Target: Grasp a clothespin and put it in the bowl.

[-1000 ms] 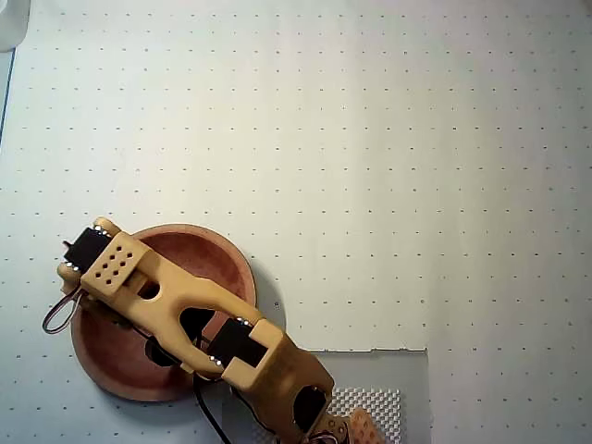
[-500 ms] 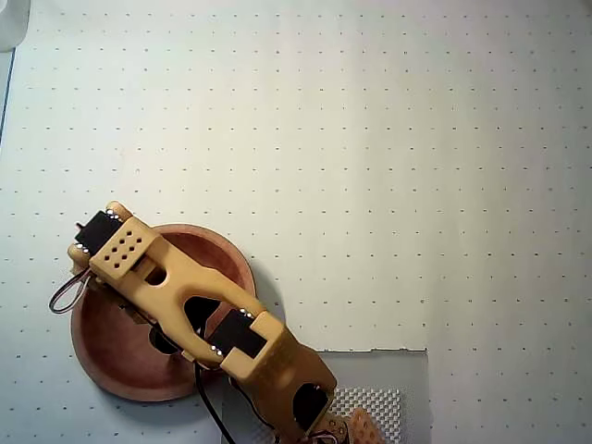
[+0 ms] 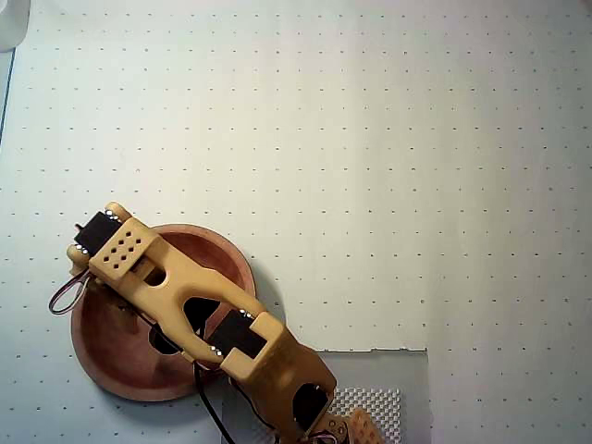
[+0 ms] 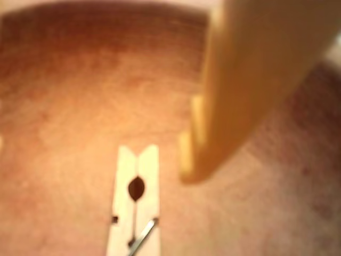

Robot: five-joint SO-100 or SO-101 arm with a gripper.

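Observation:
The clothespin point(image 4: 149, 192) lies flat on the floor of the reddish-brown wooden bowl point(image 4: 80, 80), light tan with its metal coil at the lower end of the wrist view. My gripper point(image 4: 93, 157) hangs low inside the bowl and is open. One yellow finger point(image 4: 240, 90) shows to the right of the clothespin, apart from it; only a sliver of the other shows at the left edge. In the overhead view my yellow arm point(image 3: 185, 296) reaches over the bowl point(image 3: 139, 393) at the lower left and hides both the gripper and the clothespin.
The bowl stands on a white dotted mat point(image 3: 370, 166). A grey perforated patch point(image 3: 375, 402) lies by the arm's base at the bottom. A red and black cable point(image 3: 63, 301) loops past the bowl's left rim. A white object point(image 3: 9, 23) sits in the top left corner.

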